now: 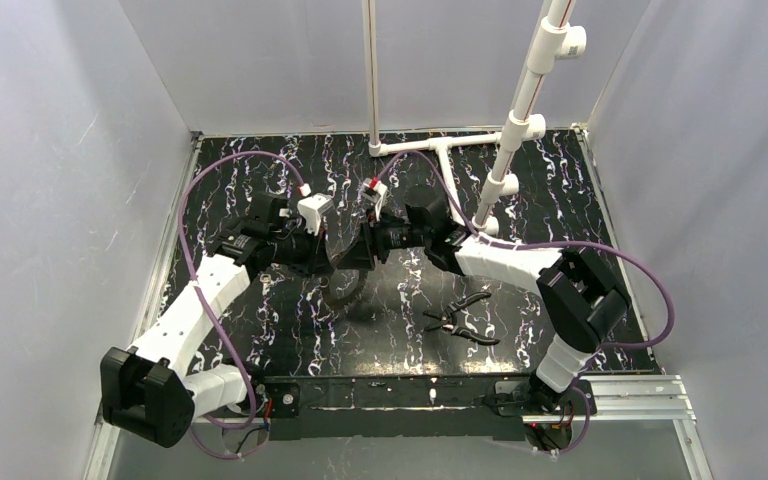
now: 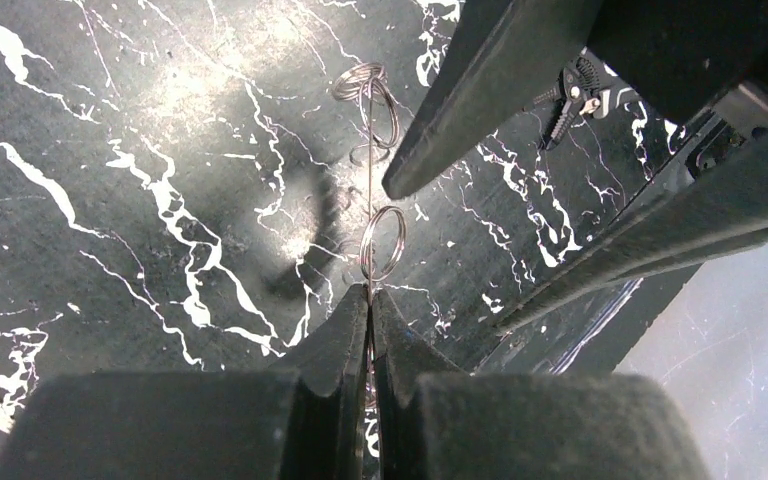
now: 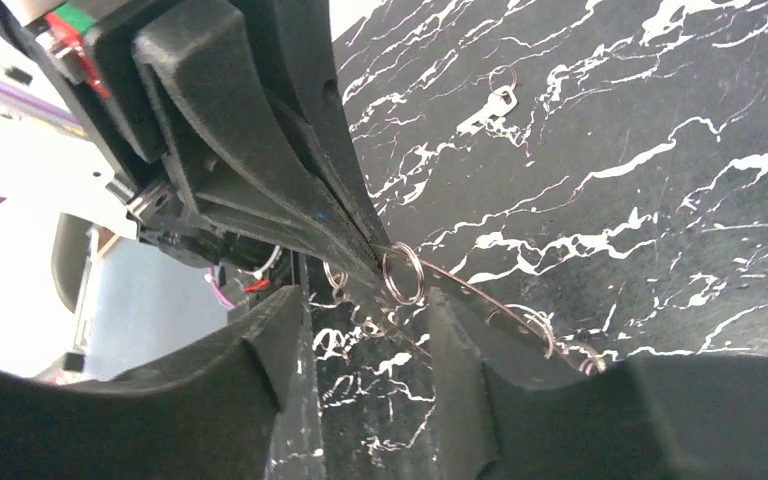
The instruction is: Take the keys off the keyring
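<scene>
Left arm (image 1: 195, 300) reaches in from the near-left corner, elbow low, wrist turned toward centre. Right arm (image 1: 520, 262) comes across from the near-right, forearm roughly level, wrist pointing at the left arm. The two tool ends meet tip to tip over mid-table.

Left gripper (image 2: 370, 300): jaws pressed together, pinching the keyring (image 2: 369, 190) at its edge. The keyring is a thin wire loop seen edge-on. It stands straight out ahead of the left fingertips, above the surface, with its blurred shadow below. A small split ring (image 2: 383, 243) is threaded on it just ahead of the pinch. More small rings (image 2: 365, 85) sit at its far end.

Right gripper (image 3: 365, 320): jaws apart, nothing held. One of its fingers (image 2: 430, 130) ends just beside the loop. Cannot tell whether they touch.

One key (image 3: 490, 105) lies flat on the surface, well beyond the right gripper and apart from the keyring.

Table (image 1: 260, 330): black, veined white like marble. Black-handled pliers (image 1: 463, 321) lie on it just near-side of the right forearm. White pipe frame (image 1: 520, 120) stands behind both grippers at the back edge. Plain pale walls (image 1: 60, 200) on three sides.
</scene>
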`<act>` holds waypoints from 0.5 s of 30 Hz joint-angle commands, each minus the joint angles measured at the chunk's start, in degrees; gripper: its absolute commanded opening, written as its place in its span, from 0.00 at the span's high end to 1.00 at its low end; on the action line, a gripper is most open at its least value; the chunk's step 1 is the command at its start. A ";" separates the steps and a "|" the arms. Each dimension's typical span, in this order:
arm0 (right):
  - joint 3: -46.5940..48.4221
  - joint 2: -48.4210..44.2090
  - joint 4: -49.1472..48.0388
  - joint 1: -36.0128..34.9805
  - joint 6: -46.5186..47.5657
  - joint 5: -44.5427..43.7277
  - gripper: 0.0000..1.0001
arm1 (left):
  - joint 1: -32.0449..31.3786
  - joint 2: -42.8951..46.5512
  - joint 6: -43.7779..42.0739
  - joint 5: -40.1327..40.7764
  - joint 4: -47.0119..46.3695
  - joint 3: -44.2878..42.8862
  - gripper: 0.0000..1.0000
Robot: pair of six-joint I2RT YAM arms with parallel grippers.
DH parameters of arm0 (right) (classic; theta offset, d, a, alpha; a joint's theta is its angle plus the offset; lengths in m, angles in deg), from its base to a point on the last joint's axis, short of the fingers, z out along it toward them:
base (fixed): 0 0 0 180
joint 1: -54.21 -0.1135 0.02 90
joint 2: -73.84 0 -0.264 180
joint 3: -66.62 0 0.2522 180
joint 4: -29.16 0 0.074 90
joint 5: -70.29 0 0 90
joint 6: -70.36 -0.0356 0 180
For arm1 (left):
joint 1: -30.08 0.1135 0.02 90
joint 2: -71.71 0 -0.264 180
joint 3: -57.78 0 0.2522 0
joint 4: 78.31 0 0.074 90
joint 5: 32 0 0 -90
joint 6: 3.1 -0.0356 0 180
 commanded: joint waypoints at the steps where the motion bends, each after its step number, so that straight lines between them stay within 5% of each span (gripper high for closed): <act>1: 4.33 -3.37 7.22 0.86 8.05 2.57 0.36 | 0.68 0.20 -1.94 -1.84 6.51 -3.09 1.00; 7: 6.90 -5.99 20.23 1.82 19.56 5.80 0.02 | 1.78 -2.77 -6.90 -6.35 12.59 -4.57 1.00; 15: 6.74 -10.54 30.83 2.44 27.98 6.29 0.02 | 13.13 -13.60 -16.41 -21.32 17.59 -8.11 1.00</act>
